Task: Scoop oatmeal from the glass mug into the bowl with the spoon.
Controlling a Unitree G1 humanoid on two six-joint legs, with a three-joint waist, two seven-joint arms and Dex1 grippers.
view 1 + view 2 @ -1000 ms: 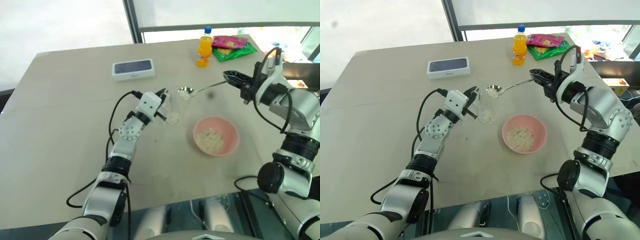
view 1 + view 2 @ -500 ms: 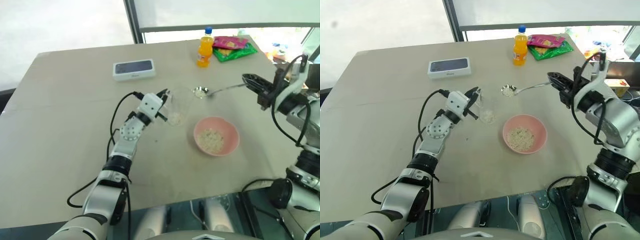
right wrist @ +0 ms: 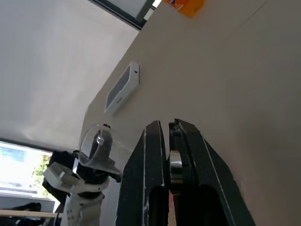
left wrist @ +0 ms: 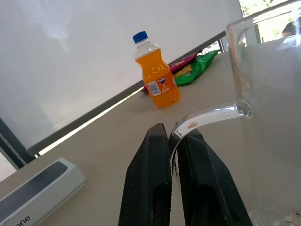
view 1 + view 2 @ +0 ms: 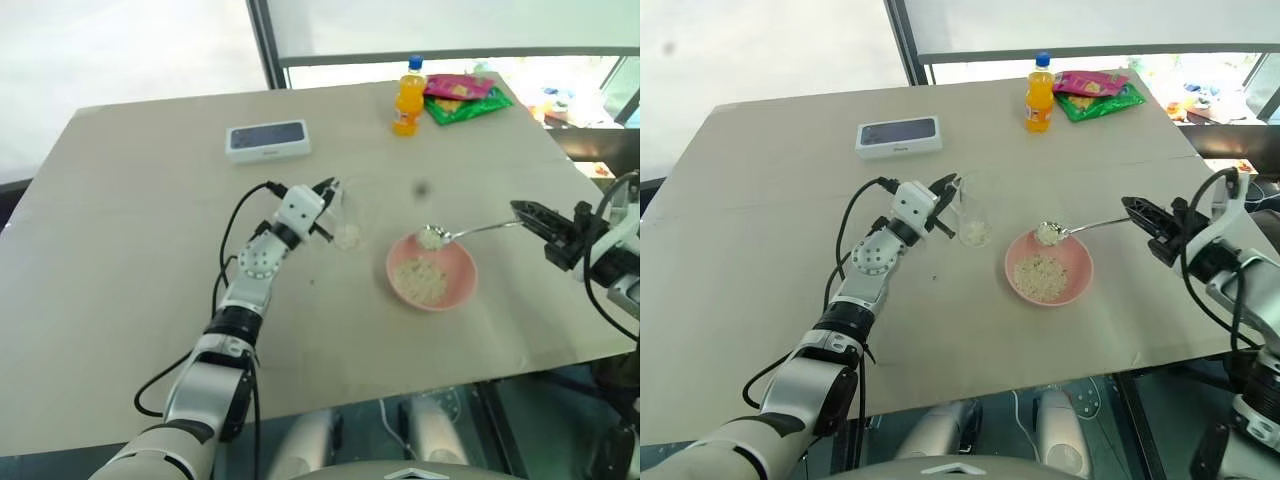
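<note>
We see the right gripper (image 5: 1132, 207) clamped on the handle of the spoon (image 5: 1080, 227), whose oat-laden bowl reaches out from the fingers to hang over the far rim of the bowl (image 5: 1076, 276), where more oatmeal (image 5: 1039, 275) lies. The left gripper (image 4: 172, 141) is pinched on the handle of the glass mug (image 5: 972, 212), standing on the table (image 5: 770, 230) just beside the bowl.

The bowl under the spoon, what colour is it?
Pink. The bowl shows best in the right eye view, with pale oatmeal inside.
</note>
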